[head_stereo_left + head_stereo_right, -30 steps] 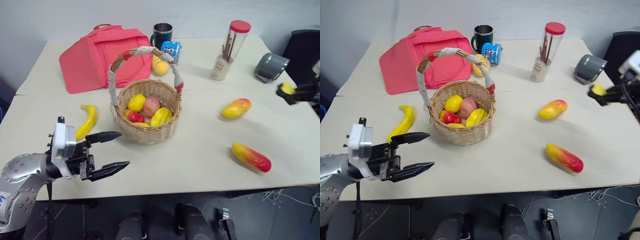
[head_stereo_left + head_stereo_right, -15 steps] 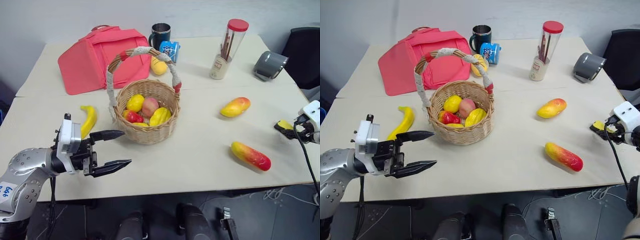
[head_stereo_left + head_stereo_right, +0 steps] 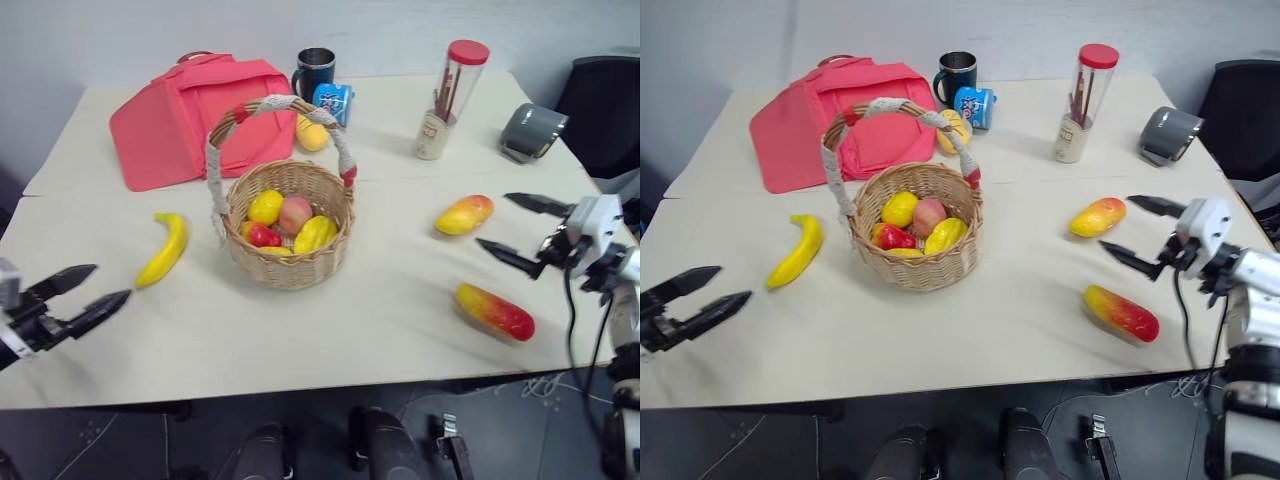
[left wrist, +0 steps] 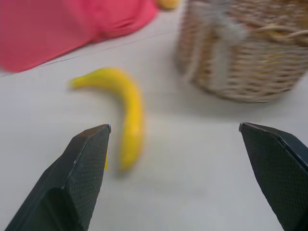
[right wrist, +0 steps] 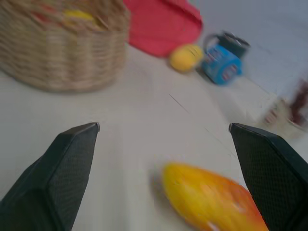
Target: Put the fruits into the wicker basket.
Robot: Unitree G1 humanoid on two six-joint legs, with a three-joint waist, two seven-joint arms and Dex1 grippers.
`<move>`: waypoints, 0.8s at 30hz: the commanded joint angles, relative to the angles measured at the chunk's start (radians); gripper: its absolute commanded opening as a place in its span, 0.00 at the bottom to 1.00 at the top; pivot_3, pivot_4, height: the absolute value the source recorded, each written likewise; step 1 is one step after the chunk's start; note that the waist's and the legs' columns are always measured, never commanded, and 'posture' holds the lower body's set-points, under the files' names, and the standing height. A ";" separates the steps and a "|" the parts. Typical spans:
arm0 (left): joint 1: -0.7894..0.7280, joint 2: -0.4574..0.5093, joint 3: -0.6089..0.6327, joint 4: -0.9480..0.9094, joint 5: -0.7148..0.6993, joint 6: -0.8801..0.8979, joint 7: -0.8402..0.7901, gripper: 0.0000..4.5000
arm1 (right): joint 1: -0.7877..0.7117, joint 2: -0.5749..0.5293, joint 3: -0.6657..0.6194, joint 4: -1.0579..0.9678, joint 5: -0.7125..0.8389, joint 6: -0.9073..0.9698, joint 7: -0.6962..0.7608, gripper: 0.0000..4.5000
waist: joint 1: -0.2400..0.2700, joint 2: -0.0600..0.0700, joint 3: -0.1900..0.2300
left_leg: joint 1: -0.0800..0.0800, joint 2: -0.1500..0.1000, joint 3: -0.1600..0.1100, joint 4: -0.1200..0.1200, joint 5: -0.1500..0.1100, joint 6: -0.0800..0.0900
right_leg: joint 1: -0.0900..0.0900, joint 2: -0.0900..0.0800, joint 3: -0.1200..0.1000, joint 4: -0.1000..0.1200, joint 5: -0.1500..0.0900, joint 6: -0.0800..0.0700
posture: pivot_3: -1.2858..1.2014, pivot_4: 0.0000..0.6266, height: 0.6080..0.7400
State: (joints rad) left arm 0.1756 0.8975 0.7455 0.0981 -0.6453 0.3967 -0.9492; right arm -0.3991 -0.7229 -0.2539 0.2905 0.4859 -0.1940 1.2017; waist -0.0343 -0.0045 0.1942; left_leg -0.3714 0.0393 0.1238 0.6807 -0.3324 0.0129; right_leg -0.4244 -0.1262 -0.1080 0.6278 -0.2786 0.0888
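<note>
Three fruits lie loose on the pale table: one banana and two mangoes. The banana is curved, smooth and plain yellow, just left of the basket. The round mango is glossy yellow with a red blush and sits to the right of the basket; the long mango, more red than yellow, lies nearer the front edge. The basket is one round bowl of tan woven wicker with a tall arched handle wrapped in whitish cord, red at the ends. Inside it are perhaps four or five small fruits, yellow, peach and red, too bunched to count surely.

The left gripper hangs at the table's left edge, its two black tapered fingers spread apart and empty; the banana lies ahead of it, near but apart. The right gripper is at the right side, fingers wide apart, holding nothing. The round mango lies just ahead of its tips, and the long mango sits close below it, neither touched.
</note>
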 commanded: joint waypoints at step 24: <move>-0.786 0.086 -0.669 0.250 0.318 0.379 0.054 1.00 | 0.178 -0.052 -0.008 -0.925 0.451 0.601 -0.413 0.99 | 0.032 -0.020 -0.012 | -0.001 -0.004 0.002 0.001 -0.005 0.003 | 0.000 0.003 -0.004 0.001 0.001 0.000 | 0.52 0.24 1.00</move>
State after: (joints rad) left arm -0.5683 0.9804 0.1221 0.3028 -0.3795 0.7566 -0.9026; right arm -0.2182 -0.7546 -0.2426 -0.6181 0.9087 0.3849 0.7880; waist -0.0023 -0.0249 0.1821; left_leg -0.3723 0.0334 0.1272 0.6816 -0.3371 0.0166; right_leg -0.4249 -0.1215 -0.1111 0.6288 -0.2778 0.0890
